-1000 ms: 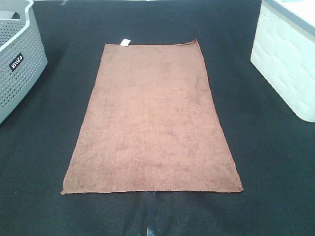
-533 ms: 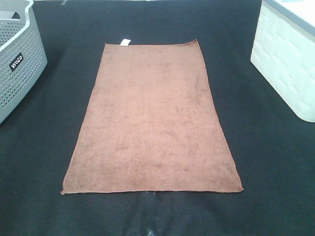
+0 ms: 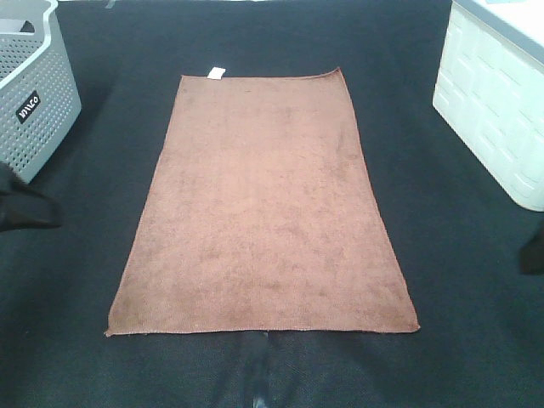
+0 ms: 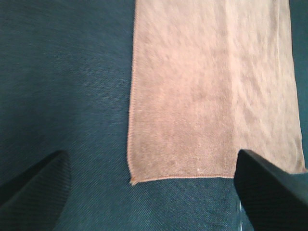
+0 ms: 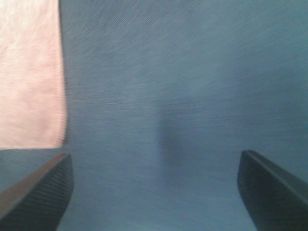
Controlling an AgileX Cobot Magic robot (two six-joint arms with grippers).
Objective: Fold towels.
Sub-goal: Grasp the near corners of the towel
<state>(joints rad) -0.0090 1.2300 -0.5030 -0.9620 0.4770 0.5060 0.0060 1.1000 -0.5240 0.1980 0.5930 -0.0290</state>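
Observation:
The reddish-brown towel (image 3: 263,204) lies flat and fully spread on the dark table, with a small white tag (image 3: 216,73) at its far left corner. My left gripper (image 3: 30,208) enters at the left edge, open and empty, off the towel's left side. In the left wrist view the towel's near left corner (image 4: 132,180) lies between the spread fingers (image 4: 33,187). My right gripper (image 3: 534,251) shows at the right edge, open and empty. The right wrist view shows the towel's near right corner (image 5: 31,96) beside its left finger (image 5: 38,195).
A grey perforated basket (image 3: 30,102) stands at the far left. A white bin (image 3: 497,93) stands at the far right. The dark cloth-covered table (image 3: 442,280) surrounds the towel on all sides.
Both grippers have come into the exterior view, the left at the left edge and the right at the right edge. The towel has not moved.

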